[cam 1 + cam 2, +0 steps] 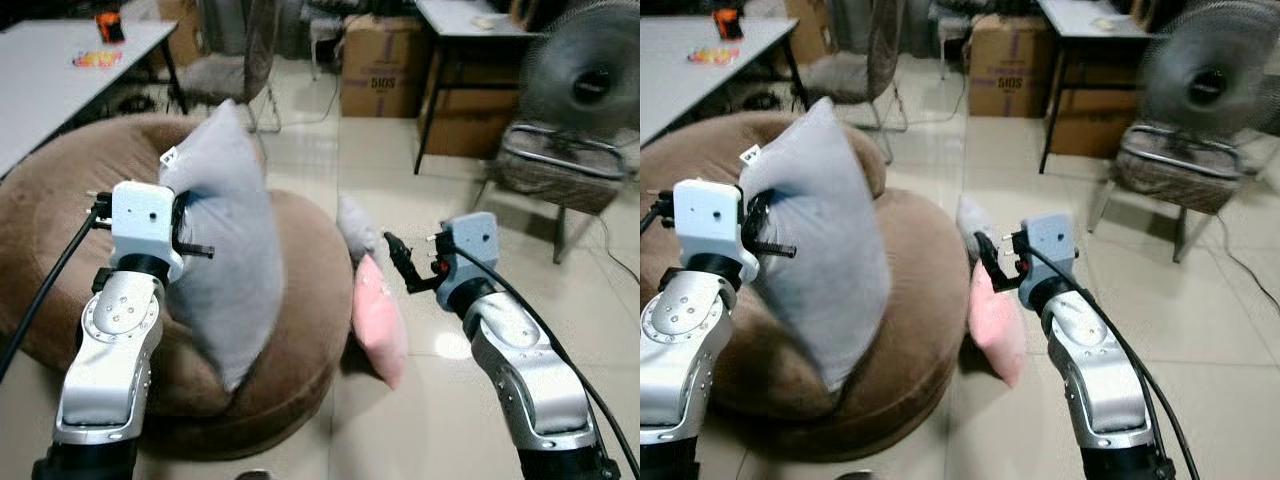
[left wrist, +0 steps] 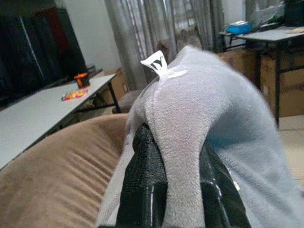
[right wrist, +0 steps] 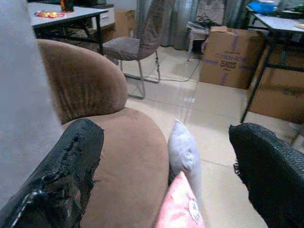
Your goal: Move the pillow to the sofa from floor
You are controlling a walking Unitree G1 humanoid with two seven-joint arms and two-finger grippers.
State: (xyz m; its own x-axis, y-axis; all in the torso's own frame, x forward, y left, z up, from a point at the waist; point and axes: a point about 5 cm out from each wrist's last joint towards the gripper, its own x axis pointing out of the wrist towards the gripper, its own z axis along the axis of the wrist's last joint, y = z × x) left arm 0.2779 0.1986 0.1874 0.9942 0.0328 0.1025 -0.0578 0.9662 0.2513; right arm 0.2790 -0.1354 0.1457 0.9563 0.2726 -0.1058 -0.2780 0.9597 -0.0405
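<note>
Left tool (image 1: pixel 195 232) pinches the grey pillow (image 1: pixel 228 262) above the brown sofa (image 1: pixel 300 300) (release remains); right tool (image 1: pixel 405 265) gapes empty.

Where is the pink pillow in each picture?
Left eye view: pink pillow on the floor, leaning on the brown sofa, centre-right.
Right eye view: centre, below the right gripper.
Left wrist view: not in it.
Right wrist view: bottom centre.
Shared landmark: the brown sofa.
</note>
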